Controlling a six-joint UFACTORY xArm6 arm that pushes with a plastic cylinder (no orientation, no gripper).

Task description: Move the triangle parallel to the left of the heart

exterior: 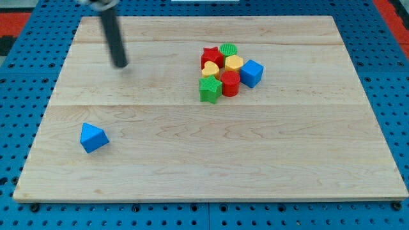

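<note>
No jaws here, only my tip, bare and touching nothing; the blue triangle lies well below it, slightly toward the view's left, far from the yellow heart.

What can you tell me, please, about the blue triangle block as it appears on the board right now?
The blue triangle is a small, solid-looking wedge with flat faces, plain bright blue, probably plastic. It rests flat on the wooden board near the view's lower left, one corner pointing roughly toward the view's top. It stands alone: nothing touches it, and the cluster of other blocks lies well off toward the view's upper right. My tip is above it in the view, clearly apart.
</note>
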